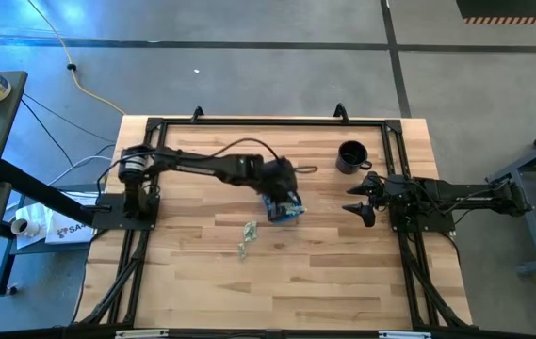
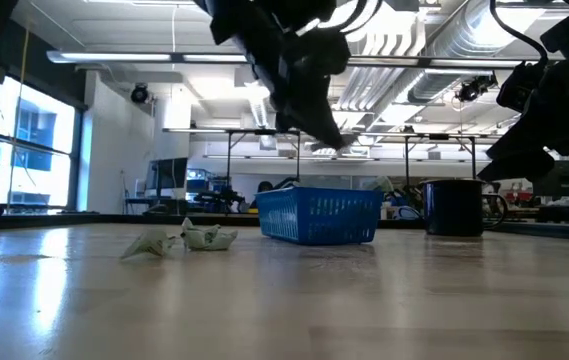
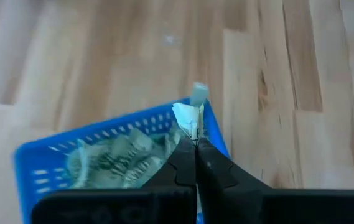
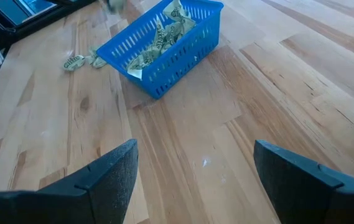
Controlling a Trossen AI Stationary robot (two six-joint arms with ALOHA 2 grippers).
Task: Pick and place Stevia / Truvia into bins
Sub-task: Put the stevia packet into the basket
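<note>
**Left gripper holds a packet above the blue tray**

Your left gripper (image 3: 195, 146) is clamped on one pale sweetener packet (image 3: 190, 118), pinched by its lower edge so the rest stands up past the fingertips. In the left wrist view it sits at the centre of the frame, at the upper right corner of the blue tray (image 3: 27, 165). That puts the packet over the tray's edge rather than its middle, so letting go here may, I judge, drop it on the rim or outside.

The tray lies at the centre of the high view, partly under the left arm. It already holds a heap of crumpled green-and-white packets (image 4: 158, 37), which fills much of the floor.

Two or three loose packets (image 1: 246, 239) lie on the wooden table (image 1: 343, 282), just below and left of the tray in the high view. They show left of the tray in the low view too, touching each other.

Your right gripper (image 4: 192, 180) waits at the right of the high view with its fingers spread wide and nothing between them, near the black mug (image 1: 350, 156), well apart from the tray.
</note>
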